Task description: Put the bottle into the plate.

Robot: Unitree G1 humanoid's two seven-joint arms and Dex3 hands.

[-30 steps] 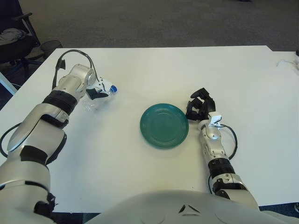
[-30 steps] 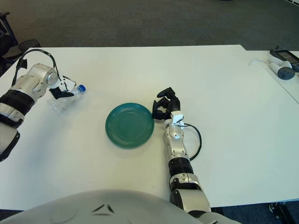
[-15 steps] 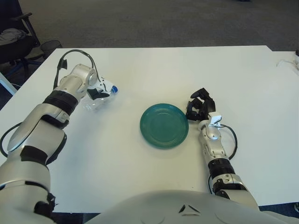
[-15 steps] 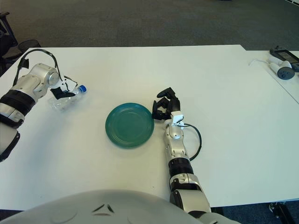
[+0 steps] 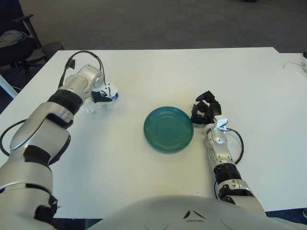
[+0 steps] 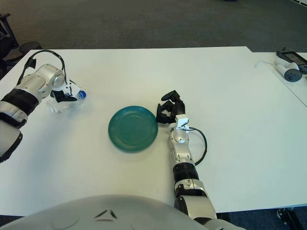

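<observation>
Since the earlier frames the left hand [image 5: 100, 92] has rolled slightly and shifted a little toward the middle of the table, while the bottle [image 5: 101, 99] has stayed nearly in place: its blue cap, which pointed out to the right, now sits tucked closer under the fingers. The right hand [image 5: 205, 111] and the plate [image 5: 168, 129] are where they were.

The clear bottle lies on its side on the white table [image 5: 158, 72], well to the left of the plate, with the left hand's dark fingers curled over its neck end. From here it looks like a grasp on the bottle, though the transparent body makes it hard to tell whether the bottle is lifted or only pressed against the tabletop.

The green plate sits bare near the table's centre. The right hand shows just beside the plate's right rim, fingers curled and holding nothing, idle.

As a judgement, the task is at its early stage: the grasp appears made or nearly made, but nothing has been carried. What is left is the lift, the move rightward across the open stretch of table to the plate, and the release of the bottle inside its rim.
</observation>
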